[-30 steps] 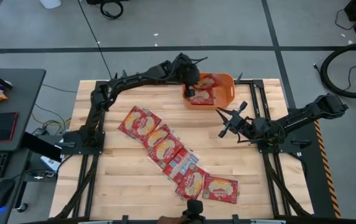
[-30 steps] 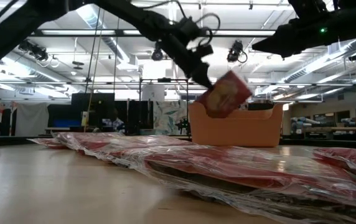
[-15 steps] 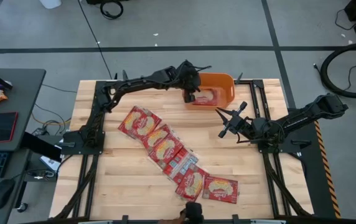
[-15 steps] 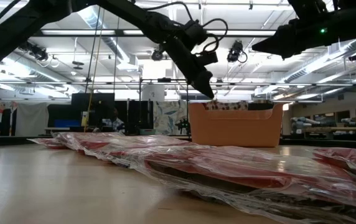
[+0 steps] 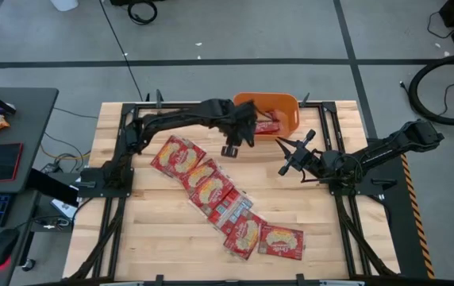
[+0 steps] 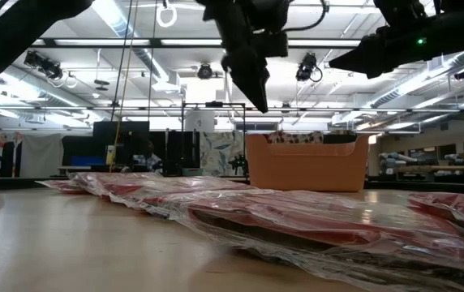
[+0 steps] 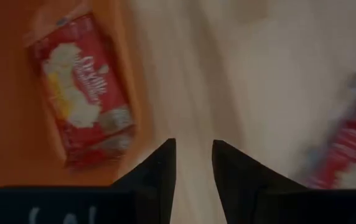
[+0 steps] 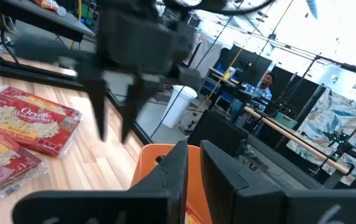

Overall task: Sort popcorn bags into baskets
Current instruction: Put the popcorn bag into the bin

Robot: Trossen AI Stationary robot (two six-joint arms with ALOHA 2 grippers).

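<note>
Now left claw (image 5: 232,148) empty, bag (image 5: 267,127) in tub (image 5: 290,107)

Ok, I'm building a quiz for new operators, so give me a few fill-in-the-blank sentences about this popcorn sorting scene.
1. The basket at the table's far edge is ____ in colour.
2. The left tool hovers over the table beside the basket, holding ____.
3. The popcorn bags not yet sorted lie in a ____ row across the table.
4. The right tool waits near the basket with its fingers ____.

Missing words: orange; nothing; diagonal; nearly closed
</note>
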